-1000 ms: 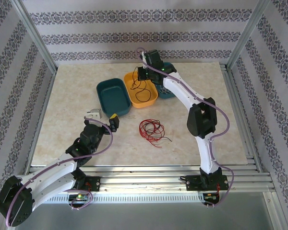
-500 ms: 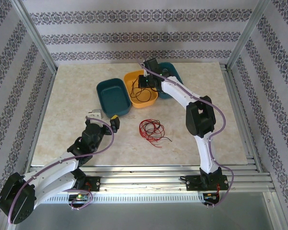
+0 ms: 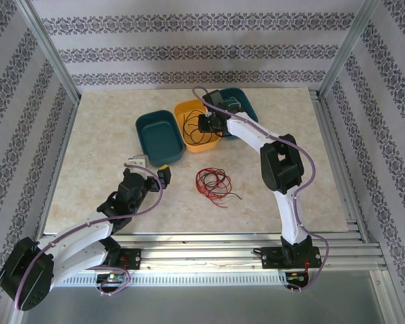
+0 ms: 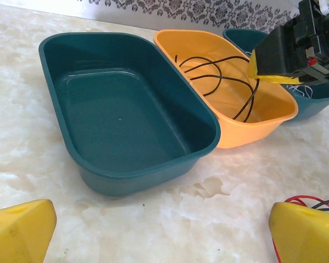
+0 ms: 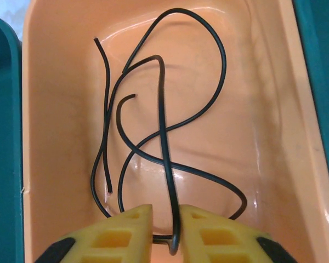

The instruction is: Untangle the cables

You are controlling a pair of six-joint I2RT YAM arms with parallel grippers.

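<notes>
My right claw (image 5: pixel 165 233), nearly closed at the frame's bottom, starts to release a black cable (image 5: pixel 162 109) coiled in the orange tray (image 5: pixel 55 137); I judge it's the drop-off, so now I open; red cables (image 3: pixel 212 182) wait mid-frame overhead.

Three trays in a row at the far side of my table (image 3: pixel 304 169): left tray (image 3: pixel 159 137), middle tray (image 3: pixel 187 116), right tray (image 3: pixel 246 101). Cables in middle tray; cable bundle (image 3: pixel 212 182) on table, nearer me.
</notes>
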